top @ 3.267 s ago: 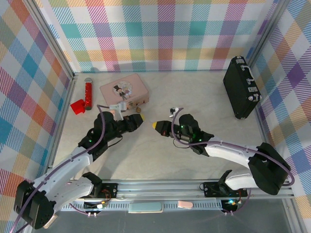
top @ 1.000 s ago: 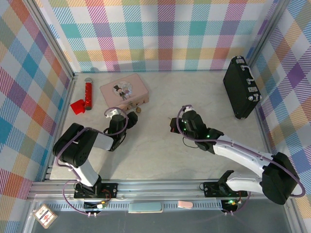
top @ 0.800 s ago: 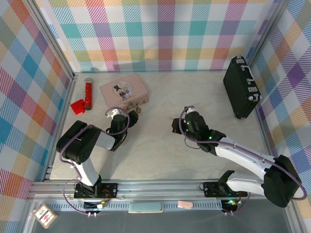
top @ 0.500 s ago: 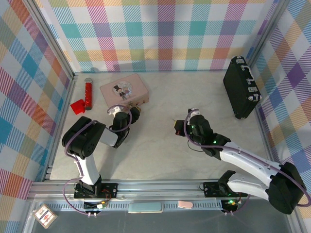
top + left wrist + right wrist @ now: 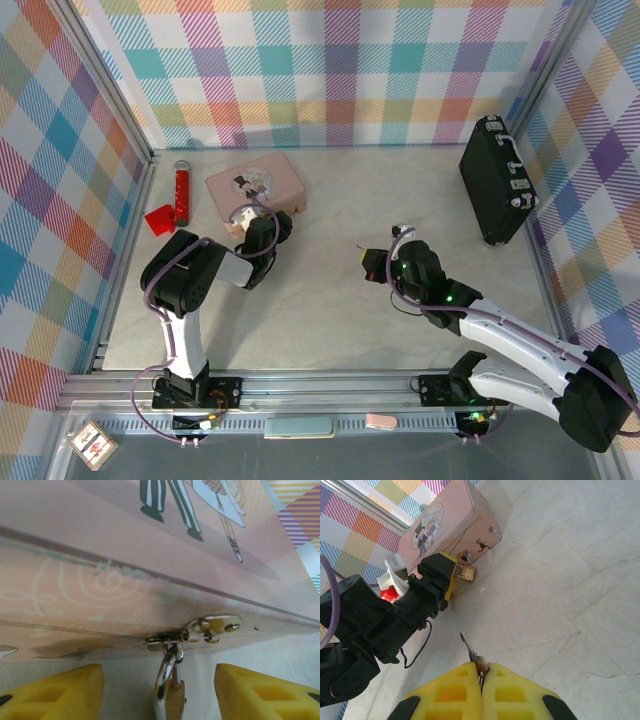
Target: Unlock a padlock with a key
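Pale marble-look table, plaid walls all round. Far right by wall, black case. Back left, pink box, with red tube beside it. Up at box front, left gripper, yellow fingers wide apart – padlock hangs off box hasp between them, not touched. Mid-table, well clear of box, right gripper, fingers pinched together on key – blade sticks out past tips.
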